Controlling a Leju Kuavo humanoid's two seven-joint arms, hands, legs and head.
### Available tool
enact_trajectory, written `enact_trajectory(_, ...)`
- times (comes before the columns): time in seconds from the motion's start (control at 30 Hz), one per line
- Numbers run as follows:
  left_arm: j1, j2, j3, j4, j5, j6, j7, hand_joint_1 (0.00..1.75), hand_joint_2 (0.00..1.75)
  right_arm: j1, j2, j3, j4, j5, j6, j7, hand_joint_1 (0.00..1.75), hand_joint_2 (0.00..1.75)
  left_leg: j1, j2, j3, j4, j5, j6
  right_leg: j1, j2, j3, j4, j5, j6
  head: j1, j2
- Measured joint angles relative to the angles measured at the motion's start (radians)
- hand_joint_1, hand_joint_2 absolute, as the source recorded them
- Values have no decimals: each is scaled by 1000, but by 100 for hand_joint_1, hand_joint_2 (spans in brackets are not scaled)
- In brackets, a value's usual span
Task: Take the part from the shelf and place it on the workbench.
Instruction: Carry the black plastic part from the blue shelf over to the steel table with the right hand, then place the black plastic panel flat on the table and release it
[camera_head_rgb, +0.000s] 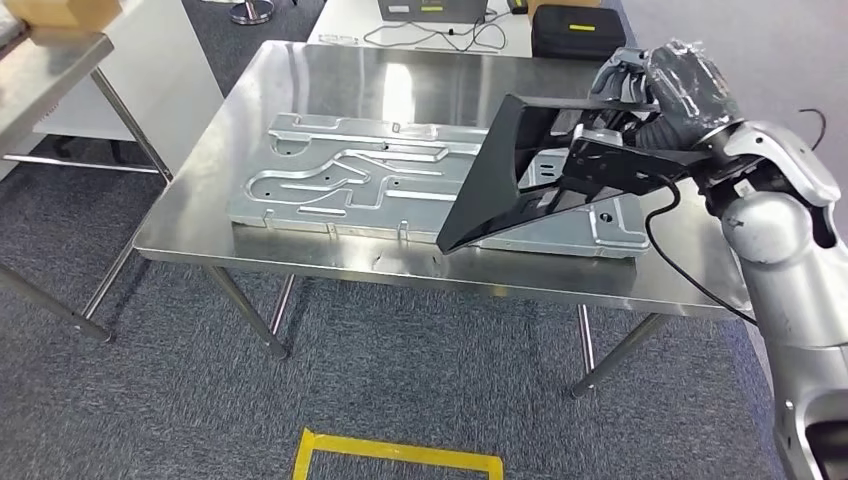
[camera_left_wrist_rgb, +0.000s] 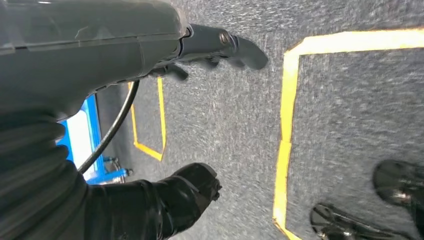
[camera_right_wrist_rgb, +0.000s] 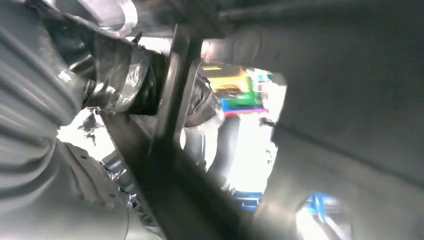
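Note:
My right hand (camera_head_rgb: 668, 88) grips a black angular metal part (camera_head_rgb: 520, 170) by its upper edge, over the right half of the steel workbench (camera_head_rgb: 300, 70). The part tilts, its lower corner down on or just above the grey stamped metal panel (camera_head_rgb: 350, 180) lying on the bench. Close up in the right wrist view, the part's dark bars (camera_right_wrist_rgb: 170, 125) cross in front of my right hand (camera_right_wrist_rgb: 120, 80), whose fingers wrap around one bar. My left hand (camera_left_wrist_rgb: 165, 100) hangs over the grey carpet with its fingers (camera_left_wrist_rgb: 240, 47) spread and nothing in them.
A black case (camera_head_rgb: 578, 30) and cables lie on the white table behind the bench. Another steel table (camera_head_rgb: 50, 70) stands at the left. Yellow floor tape (camera_head_rgb: 400, 455) marks a box in front of the bench.

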Motion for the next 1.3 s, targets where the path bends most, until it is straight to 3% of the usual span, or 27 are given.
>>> enact_trajectory(0.07,-6,1,-6,0,6,-4,1,0,175,-23,-1,3,12,-2,4,3,175,175,0,-5,24,-6,-20,5,-4,8,-14,51,22,10,0,0)
enact_trajectory(0.13,-13,2,-10,1,9,-7,1,0,175,-42,-5,6,23,-3,4,3,175,175,4,-11,53,-20,-33,14,-8,36,-82,160,46,14,0,0)
enact_trajectory(0.17,-17,3,-11,1,9,-8,1,0,175,-45,-7,9,29,-3,5,3,175,175,5,-15,67,-25,-43,18,-9,52,-124,216,34,14,1,0)
enact_trajectory(0.23,-22,3,-11,1,9,-8,0,0,175,-47,-11,15,41,-3,5,4,175,175,5,-25,96,-28,-67,19,-7,65,-200,282,-39,14,1,0)
enact_trajectory(0.27,-23,3,-11,1,10,-8,0,0,175,-47,-12,18,46,-3,5,4,175,175,5,-31,113,-28,-81,18,-5,67,-227,286,-78,15,1,0)
enact_trajectory(0.3,-23,3,-12,1,10,-8,0,0,175,-47,-13,21,50,-3,5,4,175,175,4,-37,132,-28,-95,17,-3,68,-244,267,-97,14,1,0)
enact_trajectory(0.33,-23,3,-12,1,11,-9,0,0,175,-47,-13,23,53,-3,5,4,175,175,3,-42,151,-27,-110,16,0,68,-253,229,-84,11,1,0)
enact_trajectory(0.37,-22,3,-12,1,11,-9,0,0,175,-47,-14,25,56,-3,5,4,175,175,2,-46,169,-28,-124,16,4,70,-255,172,-34,5,1,0)
enact_trajectory(0.43,-20,-1,-12,1,11,-9,0,0,175,-47,-16,28,65,-3,6,4,175,175,-1,-55,197,-26,-149,11,13,77,-253,61,120,-10,2,0)
enact_trajectory(0.47,-19,-2,-12,1,12,-9,0,0,175,-48,-18,30,68,-3,6,5,175,175,-1,-59,204,-28,-159,6,17,80,-250,29,175,-16,2,0)
enact_trajectory(0.5,-19,-4,-13,1,12,-10,0,0,175,-49,-19,32,71,-3,7,5,175,175,-1,-62,211,-28,-163,1,20,82,-245,12,200,-22,2,0)
enact_trajectory(0.57,-19,-3,-13,1,12,-10,0,0,175,-54,-19,34,73,-3,7,5,175,175,-2,-61,214,-19,-156,-9,17,79,-220,-3,196,-33,3,0)
enact_trajectory(0.63,-20,-2,-13,2,15,-10,1,0,175,-61,-19,35,75,-3,7,6,175,175,-4,-42,190,38,-152,-19,8,72,-193,-21,192,-42,1,0)
enact_trajectory(0.73,-28,-2,-14,3,28,-10,0,0,175,-72,-18,44,89,-3,14,10,175,175,11,-18,86,191,-220,-40,4,68,-176,-29,180,-48,-2,0)
enact_trajectory(0.8,-29,-1,-17,3,38,-11,0,0,175,-79,-17,52,112,1,23,17,175,175,24,-13,35,231,-239,-53,0,68,-172,-25,170,-45,-2,0)
enact_trajectory(0.83,-28,-1,-19,3,42,-11,0,0,175,-82,-16,56,126,4,29,21,175,175,29,-11,33,205,-214,-60,-3,68,-169,-22,165,-41,-2,0)
enact_trajectory(0.9,-26,-1,-23,3,51,-12,0,0,175,-92,-13,66,157,11,38,29,175,175,37,-7,66,86,-126,-71,-9,67,-161,-14,152,-30,-2,0)
enact_trajectory(0.93,-25,-1,-26,3,57,-12,0,0,175,-102,-8,74,181,22,39,37,175,175,38,-4,83,27,-102,-73,-11,67,-159,-8,146,-24,-2,0)
enact_trajectory(0.97,-27,-1,-30,3,65,-13,-2,0,175,-115,-2,84,212,45,33,47,175,175,36,-2,95,-8,-90,-70,-11,67,-159,-4,141,-17,-2,0)
enact_trajectory(1.03,-31,0,-37,3,86,-20,-8,0,175,-134,17,105,287,129,6,75,175,175,33,-3,102,-26,-94,-55,-7,64,-157,1,133,-5,-2,0)
enact_trajectory(1.07,-33,0,-39,3,97,-28,-12,0,175,-138,27,112,322,177,-10,88,175,175,34,-5,105,-25,-84,-50,-5,63,-154,-1,129,-9,-1,0)
enact_trajectory(1.17,-34,-1,-49,3,121,-57,-21,0,175,-141,67,118,418,291,-46,106,175,175,34,-11,109,-30,-75,-50,-3,58,-146,-5,128,-57,0,0)
enact_trajectory(1.2,-33,0,-53,3,127,-65,-22,0,175,-141,88,119,455,318,-54,107,175,175,32,-12,109,-30,-75,-48,-2,57,-145,-6,130,-65,0,0)
enact_trajectory(1.3,-34,6,-62,3,146,-81,-22,0,175,-136,158,119,570,371,-68,106,175,175,29,-13,108,-30,-76,-40,-4,57,-144,-12,134,-60,1,0)
